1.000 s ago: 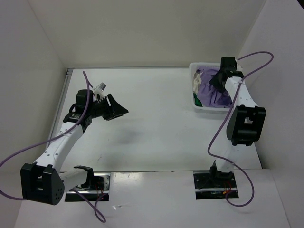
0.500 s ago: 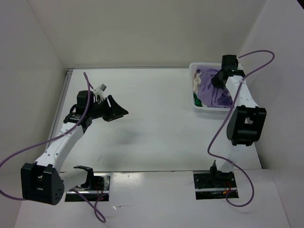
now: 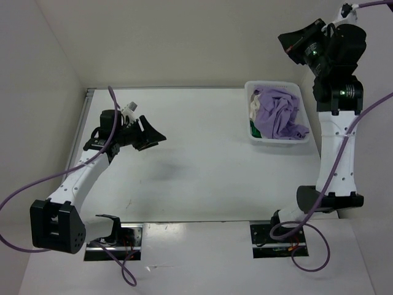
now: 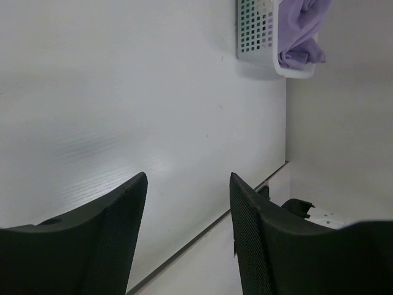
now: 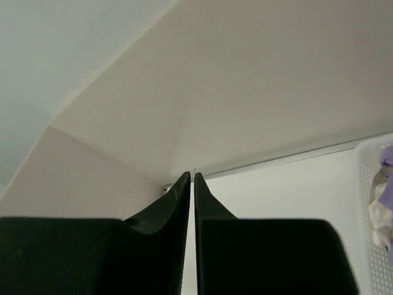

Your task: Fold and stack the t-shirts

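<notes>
Right pincer (image 5: 192, 176) up high, jaws shut, nothing held. Left pincer (image 4: 187, 179) partly open, empty, above white surface (image 3: 202, 153). Lavender purple cloth t-shirt (image 3: 279, 114) heaped in white plastic mesh basket (image 3: 248, 92).

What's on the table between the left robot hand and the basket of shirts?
Nothing. In the top view, only bare white table lies between the left gripper and the white plastic mesh basket.

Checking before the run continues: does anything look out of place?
The right claw is shut on nothing, raised clear of the white plastic mesh basket, while the lavender purple cloth t-shirt lies crumpled inside, one corner draped over the rim.
</notes>
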### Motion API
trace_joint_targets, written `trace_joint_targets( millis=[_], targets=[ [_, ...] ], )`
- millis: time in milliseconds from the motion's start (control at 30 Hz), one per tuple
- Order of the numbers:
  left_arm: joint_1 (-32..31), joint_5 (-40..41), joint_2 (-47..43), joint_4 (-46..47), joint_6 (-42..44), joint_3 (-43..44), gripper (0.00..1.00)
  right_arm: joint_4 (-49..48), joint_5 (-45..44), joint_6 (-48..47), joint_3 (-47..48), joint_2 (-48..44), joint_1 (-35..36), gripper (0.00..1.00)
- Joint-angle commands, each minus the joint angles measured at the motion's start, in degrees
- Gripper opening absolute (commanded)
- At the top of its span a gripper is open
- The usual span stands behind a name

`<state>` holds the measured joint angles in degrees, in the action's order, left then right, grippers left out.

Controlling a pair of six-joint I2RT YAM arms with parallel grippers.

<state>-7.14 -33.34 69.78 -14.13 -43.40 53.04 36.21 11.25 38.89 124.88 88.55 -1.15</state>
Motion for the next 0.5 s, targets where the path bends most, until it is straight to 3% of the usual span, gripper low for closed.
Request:
trace_joint_targets(
  millis=[0, 100, 233, 467],
  targets=[
    [0.54, -1.11, 0.45, 2.62, 0.15, 2.51, 0.64, 3.26, -2.52, -1.18, -4.27, 0.83, 0.62, 0.13],
    [0.54, 0.12, 0.45, 1.22, 0.68, 1.98, 0.65, 0.54, -11.58, -4.35, -17.53, -0.66, -0.42, 0.19],
    [0.54, 0.91, 0.45, 0.6, 1.3, 0.93, 0.66, -1.57, -14.48, -7.68, -28.17, 1.88, -3.33, 0.35],
    [0.54, -0.23, 0.45, 1.21, 0.24, -1.26, 0.66, -4.12, -14.92, -10.77, -30.66, 9.79, -4.57, 0.4]
  ],
)
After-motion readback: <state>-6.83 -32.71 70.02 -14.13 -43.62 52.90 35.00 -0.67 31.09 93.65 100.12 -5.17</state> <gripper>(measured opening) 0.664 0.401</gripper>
